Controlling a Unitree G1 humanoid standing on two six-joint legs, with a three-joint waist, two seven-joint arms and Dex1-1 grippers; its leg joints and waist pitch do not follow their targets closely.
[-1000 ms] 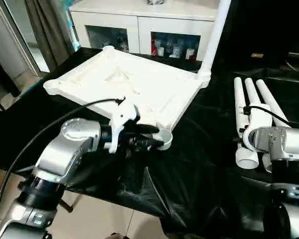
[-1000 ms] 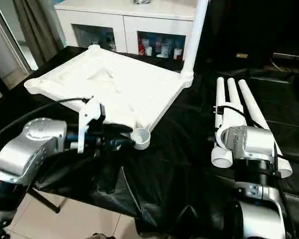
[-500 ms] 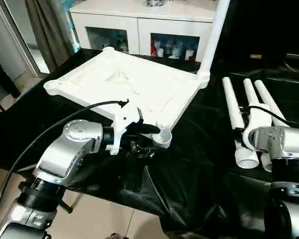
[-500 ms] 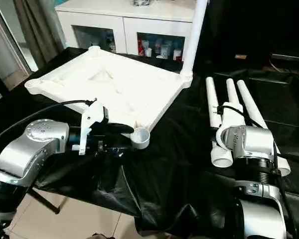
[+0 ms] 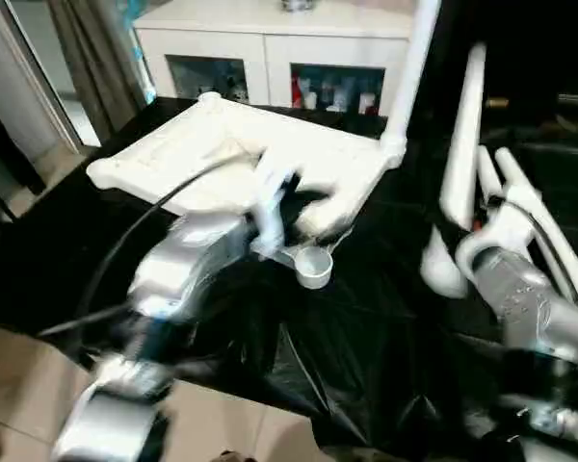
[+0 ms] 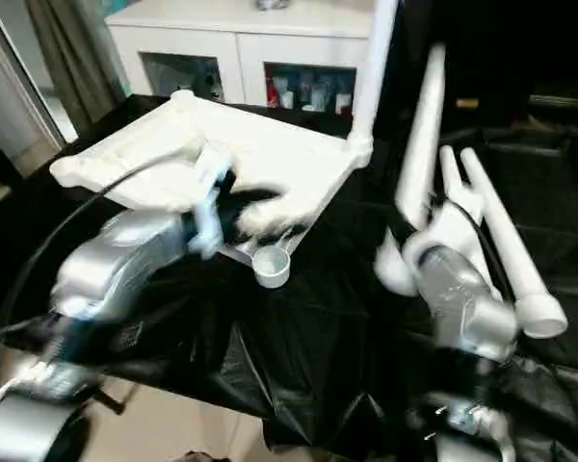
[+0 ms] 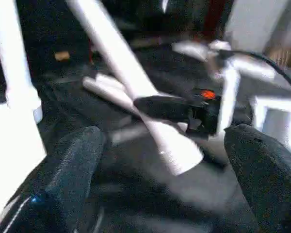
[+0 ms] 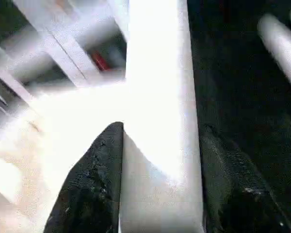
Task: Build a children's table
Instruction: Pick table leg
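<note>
Tabletop [image 5: 270, 154]: upside down on surface [image 5: 366, 318], one leg [image 5: 411, 67] socketed.
Right hand [image 8: 157, 182]: clamped on leg [image 5: 462, 135], just raised off the pile, apparently for fitting.
Left hand [image 7: 160, 160]: open, empty, near corner socket [image 5: 313, 267].

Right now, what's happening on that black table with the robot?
The robot is putting a children's table together. The white tabletop lies upside down on the black cloth, with one leg already standing in its far corner socket. The right gripper is shut on another leg, lifted and tilted up off the cloth. Two more legs lie beside it. The left gripper is open near the tabletop's near corner socket.
</note>
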